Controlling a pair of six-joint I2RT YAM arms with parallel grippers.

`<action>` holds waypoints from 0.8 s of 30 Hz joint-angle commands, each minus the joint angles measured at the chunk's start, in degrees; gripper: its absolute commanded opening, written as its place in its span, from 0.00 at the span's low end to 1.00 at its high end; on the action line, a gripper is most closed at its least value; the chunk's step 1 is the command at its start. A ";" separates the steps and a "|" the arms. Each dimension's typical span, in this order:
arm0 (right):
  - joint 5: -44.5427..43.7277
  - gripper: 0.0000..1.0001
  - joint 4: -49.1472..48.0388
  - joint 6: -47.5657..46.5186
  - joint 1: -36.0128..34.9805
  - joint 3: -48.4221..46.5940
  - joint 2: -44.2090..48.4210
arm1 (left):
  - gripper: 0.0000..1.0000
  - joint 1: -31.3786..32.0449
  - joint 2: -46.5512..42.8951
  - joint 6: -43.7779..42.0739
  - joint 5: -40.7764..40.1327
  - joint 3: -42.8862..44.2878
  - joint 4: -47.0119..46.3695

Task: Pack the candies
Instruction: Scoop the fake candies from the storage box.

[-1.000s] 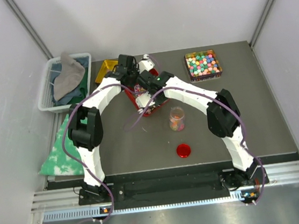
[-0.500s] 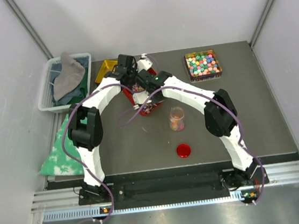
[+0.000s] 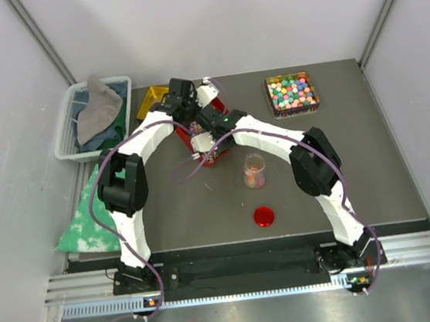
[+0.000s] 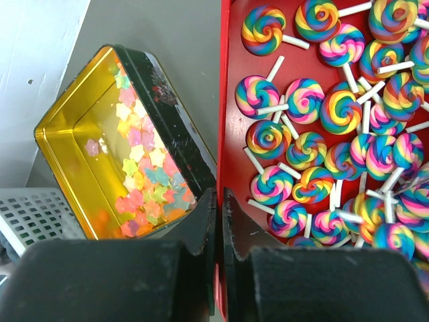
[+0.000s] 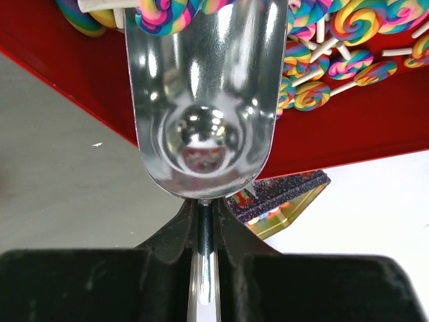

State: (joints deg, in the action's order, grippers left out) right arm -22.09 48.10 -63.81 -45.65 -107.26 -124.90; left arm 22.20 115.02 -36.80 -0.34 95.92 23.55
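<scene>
Near centre lie a red lid [image 3: 265,216] and a jar [image 3: 253,159] partly filled with candies [image 3: 255,176]. Beyond, the arms hide most of the red tray [image 4: 231,134]. The left gripper [image 4: 216,201] pinches the tray's rim. The right gripper [image 5: 203,218] clamps the handle of a scoop [image 5: 201,100] whose tip touches the lollipops [image 4: 322,107]. Far left, star sweets [image 4: 144,181] fill a yellow tin [image 4: 74,141]. Far right are pastel balls [image 3: 292,94].

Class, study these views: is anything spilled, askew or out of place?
Nothing looks spilled or damaged. The only loose item is the red lid, which lies on the table apart from the open jar.
</scene>
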 commanded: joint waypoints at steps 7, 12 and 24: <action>8.81 0.00 -5.29 5.27 -1.02 -1.54 -3.15 | 0.00 1.89 -2.61 4.01 3.24 3.13 -2.90; 10.92 0.00 -4.59 9.92 -1.11 -4.70 -4.56 | 0.00 1.97 -1.65 5.33 2.27 4.62 -1.32; 12.16 0.00 -6.34 17.30 -1.02 -4.80 -4.65 | 0.00 2.50 -1.38 7.70 1.48 5.59 0.27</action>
State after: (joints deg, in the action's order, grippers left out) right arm -15.03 47.11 -50.83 -45.47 -110.69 -127.24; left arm 22.20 115.04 -34.06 -2.46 97.56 27.24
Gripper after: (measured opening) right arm 0.063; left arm 0.056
